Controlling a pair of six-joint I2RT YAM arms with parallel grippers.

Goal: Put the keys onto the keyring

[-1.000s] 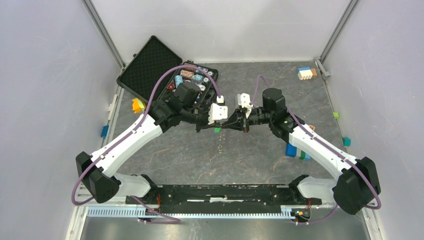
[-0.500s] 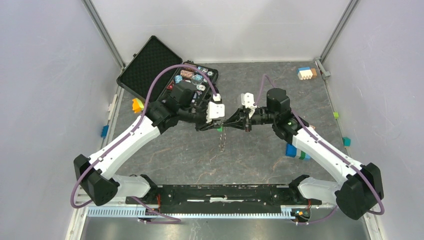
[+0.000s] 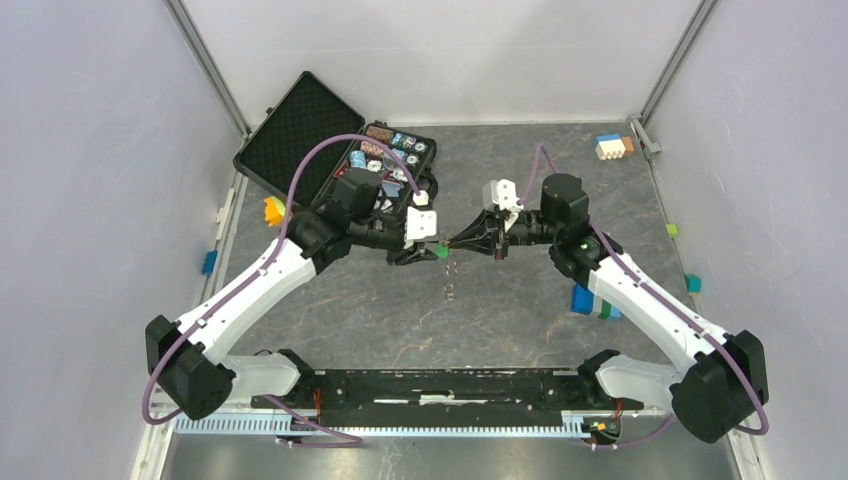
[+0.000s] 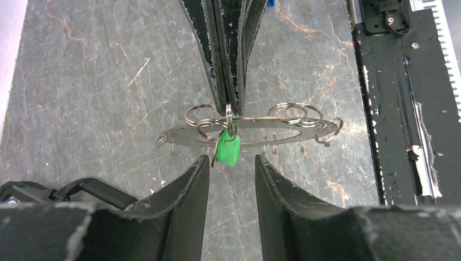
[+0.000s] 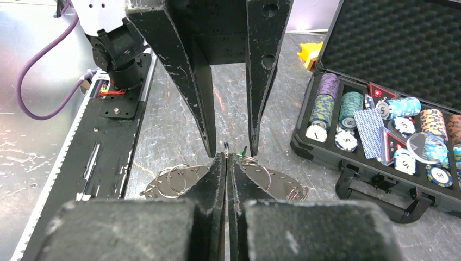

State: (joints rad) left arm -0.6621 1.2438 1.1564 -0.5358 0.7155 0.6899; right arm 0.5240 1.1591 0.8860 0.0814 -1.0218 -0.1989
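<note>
Grey marble table [image 4: 81, 81] beneath; my right gripper [image 4: 229, 110] pinches the keyring [image 4: 272, 130] at centre frame; green key [image 4: 227, 149] hangs just above my left gripper [image 4: 232, 162], fingers apart.

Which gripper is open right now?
The left gripper: jaws apart, facing the green key; the right gripper is shut on that key's small ring.

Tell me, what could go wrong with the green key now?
1. The right pincer is shut on only a thin little ring, held at its very tips, so the green key hanging from it could slip and fall.
2. The left pincer is open on either side of the green key; closing off-centre might knock it sideways.
3. The tips of both pincers are very close and could bump.
</note>
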